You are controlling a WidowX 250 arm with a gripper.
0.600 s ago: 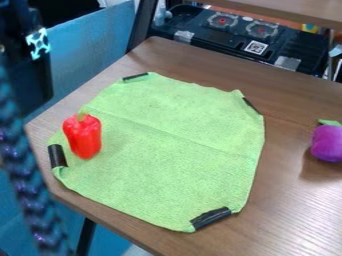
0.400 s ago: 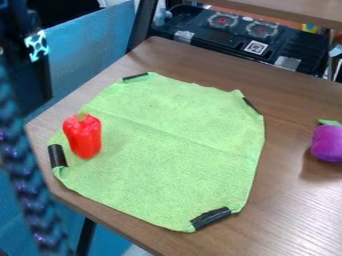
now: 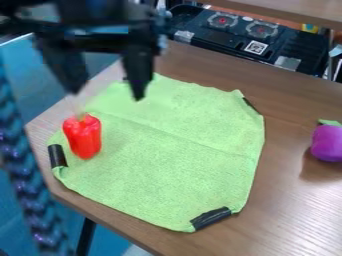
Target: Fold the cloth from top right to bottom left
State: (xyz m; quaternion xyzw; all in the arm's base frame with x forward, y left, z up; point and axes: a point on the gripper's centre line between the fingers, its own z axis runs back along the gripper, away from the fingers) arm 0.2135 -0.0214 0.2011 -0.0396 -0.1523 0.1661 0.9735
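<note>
Camera view: the gripper hangs at the upper left, over the far left part of the green cloth, its two fingers spread apart with nothing between them; the cloth lies spread on the wooden table, unfolded, a faint crease running across it; black patches mark its corners, one at the left and one at the bottom nearest the camera. Red toy pepper stands upright on the cloth's left side, just beside the left patch; a purple toy vegetable sits on the table at the right edge, well apart from the cloth.
</note>
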